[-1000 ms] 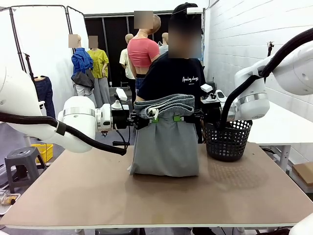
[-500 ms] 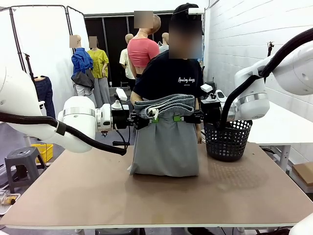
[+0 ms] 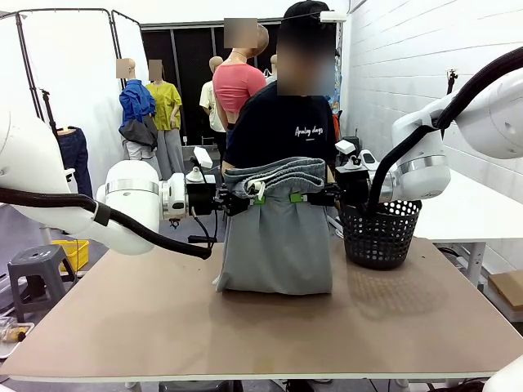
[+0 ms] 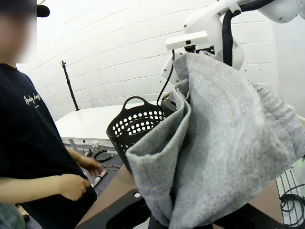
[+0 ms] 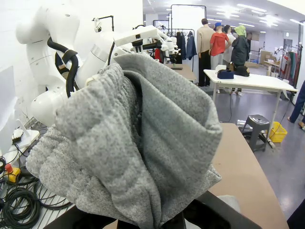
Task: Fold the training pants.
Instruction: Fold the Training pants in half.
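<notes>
Hanging above the middle of the tabletop (image 3: 163,327), the training pants (image 3: 278,245) are pinched at two points just under their gathered waistband. The left tool (image 3: 255,198) comes in level from 9 o'clock, closed tight on the fabric at the pants' left upper corner, its green pads showing against the grey. The right tool (image 3: 299,198) comes in level from 3 o'clock and is likewise clamped shut on the right upper corner. The two sit close together, so the waistband bunches and flops over them in a soft roll.

The pants' long axis runs up and down: waistband at 12 o'clock, legs dropping toward 6 o'clock, with the lower end resting on the tabletop. The fabric hangs as one broad grey panel, slightly wider at the bottom.

In the left wrist view the grey cloth (image 4: 224,152) rises from the bottom edge in thick folds; in the right wrist view the same cloth (image 5: 143,143) bulges up in front of the lens, its ribbed band on the left.

At 2 o'clock from the pants a black mesh basket (image 3: 381,233) stands on the tabletop. Behind the pants, at 12 o'clock, a person (image 3: 286,122) stands in a dark shirt with small white script on the chest, too small to read surely.
</notes>
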Controlling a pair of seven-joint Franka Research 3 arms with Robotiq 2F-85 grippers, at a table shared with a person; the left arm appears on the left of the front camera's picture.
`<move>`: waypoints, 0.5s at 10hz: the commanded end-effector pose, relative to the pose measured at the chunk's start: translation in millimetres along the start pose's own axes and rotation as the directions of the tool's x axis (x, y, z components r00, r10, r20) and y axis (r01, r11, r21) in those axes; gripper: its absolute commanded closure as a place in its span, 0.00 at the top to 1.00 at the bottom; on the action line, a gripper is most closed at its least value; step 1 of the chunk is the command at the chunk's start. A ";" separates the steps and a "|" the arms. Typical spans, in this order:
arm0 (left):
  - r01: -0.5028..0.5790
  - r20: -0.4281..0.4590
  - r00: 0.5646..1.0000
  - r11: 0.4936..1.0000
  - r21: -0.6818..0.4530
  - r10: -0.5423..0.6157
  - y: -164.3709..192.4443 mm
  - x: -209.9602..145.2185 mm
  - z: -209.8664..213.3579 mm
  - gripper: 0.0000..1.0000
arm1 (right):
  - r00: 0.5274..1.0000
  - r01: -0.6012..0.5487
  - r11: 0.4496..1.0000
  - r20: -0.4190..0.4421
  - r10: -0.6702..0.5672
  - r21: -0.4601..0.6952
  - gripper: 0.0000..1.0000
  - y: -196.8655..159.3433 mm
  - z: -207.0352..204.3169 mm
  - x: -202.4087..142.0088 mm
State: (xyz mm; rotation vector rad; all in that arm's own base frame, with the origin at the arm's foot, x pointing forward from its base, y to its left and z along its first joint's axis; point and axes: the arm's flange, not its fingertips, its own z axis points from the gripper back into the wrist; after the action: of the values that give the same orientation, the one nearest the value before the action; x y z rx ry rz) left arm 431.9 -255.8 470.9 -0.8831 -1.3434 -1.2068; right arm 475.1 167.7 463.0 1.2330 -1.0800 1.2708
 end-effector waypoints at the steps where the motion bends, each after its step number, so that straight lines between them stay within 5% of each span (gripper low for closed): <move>1: 0.003 0.006 1.000 1.000 0.013 -0.004 0.9 4.0 1.0 0.00 | 1.000 -0.001 1.000 0.005 0.001 0.003 0.00 0.5 -0.2 1.4; 5: 0.003 0.006 1.000 1.000 0.013 -0.004 0.9 4.0 1.0 0.00 | 1.000 -0.001 1.000 0.005 0.001 0.003 0.00 0.5 -0.2 1.4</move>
State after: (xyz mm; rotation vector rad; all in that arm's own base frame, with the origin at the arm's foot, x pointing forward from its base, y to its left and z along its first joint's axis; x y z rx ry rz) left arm 431.9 -255.8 470.9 -0.8830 -1.3434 -1.2068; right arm 475.1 167.7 463.0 1.2330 -1.0800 1.2708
